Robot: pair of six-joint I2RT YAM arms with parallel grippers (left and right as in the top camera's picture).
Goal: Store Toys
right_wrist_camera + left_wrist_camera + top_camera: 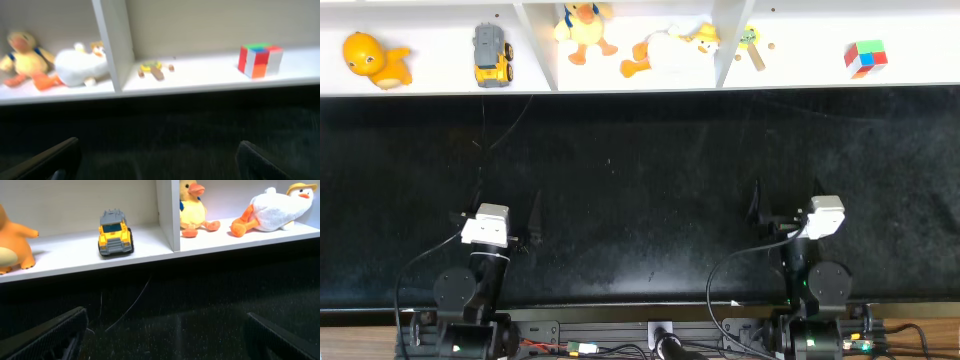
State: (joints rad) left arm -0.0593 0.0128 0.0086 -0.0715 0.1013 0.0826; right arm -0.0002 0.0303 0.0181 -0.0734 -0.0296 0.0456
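**Layout.** Both arms are resting at the near side of the black table mat (640,200), well apart from the white three-bay shelf (640,88) running along the far side. The left gripper (165,342) is standing released, its two fingers spread wide with nothing between them. The right gripper (157,162) is standing likewise, spread and bare.

The toys are all sitting in the shelf:
- **Left bay:** an orange rounded plastic figure (375,58) and a yellow-and-grey toy truck (115,232).
- **Middle bay:** a yellow plush duck (192,207) and a white plush goose with orange feet (270,212).
- **Right bay:** a small wooden toy (155,69) and a multicoloured cube (260,60).

Judged from this layout, the storing is looking finished or nearly so.

**Risk.** Any further reach toward the shelf with fingers this wide is risking a brush against a toy. The truck, being wheeled and facing the open front, could be rolling off the lip. The goose's feet are lying close to the edge, where a finger could be dragging them out. What is looking like a thin wire (130,305) on the mat could be snagging a low-moving arm.

**Views.** The top view is giving all three bays at once. The left wrist view is adding the truck's front face and its nearness to the ledge — the right wrist view, the cube's side faces.
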